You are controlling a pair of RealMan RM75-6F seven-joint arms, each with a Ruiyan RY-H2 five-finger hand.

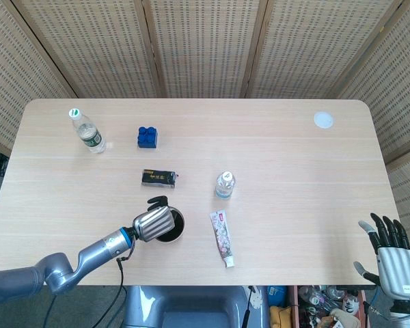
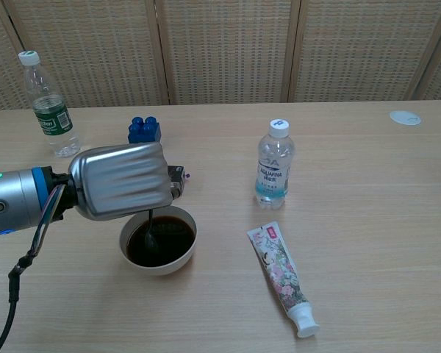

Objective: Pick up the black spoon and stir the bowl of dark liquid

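Overhead, the head view shows the left hand (image 1: 153, 223) at the near-left part of the table (image 1: 294, 164), its silver back covering the left side of the bowl (image 1: 175, 227) of dark liquid. Its fingers curl toward the far side; the black spoon is hidden under the hand from this angle. A black box (image 1: 158, 178) lies just beyond the bowl, a blue block (image 1: 147, 137) farther back, and a green-label bottle (image 1: 88, 131) stands at the far left. A small water bottle (image 1: 224, 184) stands upright to the right of the bowl, with a toothpaste tube (image 1: 221, 237) lying nearer, cap toward the front edge. A white lid (image 1: 322, 120) sits well apart at the far right. The right hand (image 1: 391, 254) hangs off the table's near-right corner, fingers spread and holding nothing.

Lower down, the chest view shows the left hand (image 2: 123, 181) poised just above the bowl (image 2: 158, 240), grasping the black spoon (image 2: 151, 229) (only the lower handle shows beneath the palm). That handle drops nearly straight into the dark liquid (image 2: 162, 241), with its scoop end under the surface. The box is mostly hidden behind the hand here.
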